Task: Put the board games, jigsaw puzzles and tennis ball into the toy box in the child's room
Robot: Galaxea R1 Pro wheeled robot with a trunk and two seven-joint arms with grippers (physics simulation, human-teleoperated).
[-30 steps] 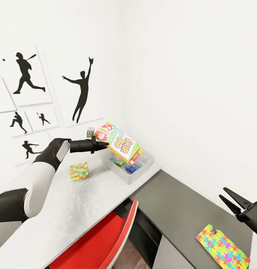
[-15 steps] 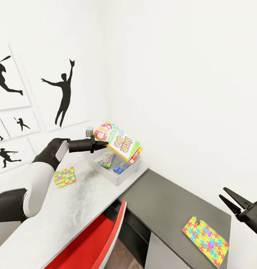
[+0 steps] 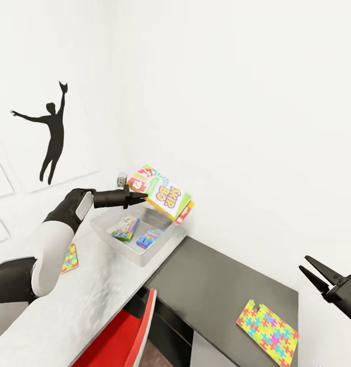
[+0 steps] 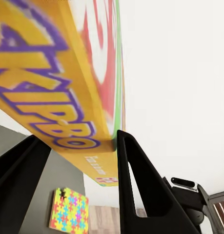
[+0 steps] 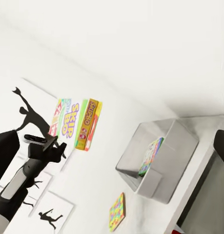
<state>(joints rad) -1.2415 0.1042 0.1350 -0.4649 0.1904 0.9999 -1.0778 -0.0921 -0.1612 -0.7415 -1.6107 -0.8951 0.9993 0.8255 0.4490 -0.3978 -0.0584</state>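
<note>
Skip-Bo game [image 3: 162, 193] is a flat cardboard box, white and green on its cover with a yellow-orange edge in purple letters; the left gripper [image 3: 142, 194] is clamped on its corner and holds it tilted in the air over the toy box [image 3: 105, 226]. This grey bin has smooth sloping walls and holds two small colourful boxes [image 3: 137, 232]. At 8 o'clock from the bin, a puzzle [image 3: 69, 257] lies flat on the pale table [image 3: 93, 290], partly behind the arm. At 4 o'clock, a second thin puzzle [image 3: 267, 332] rests on the dark side section [image 3: 221, 285]. The right gripper [image 3: 308, 269] hangs with fingers spread, holding nothing.
</note>
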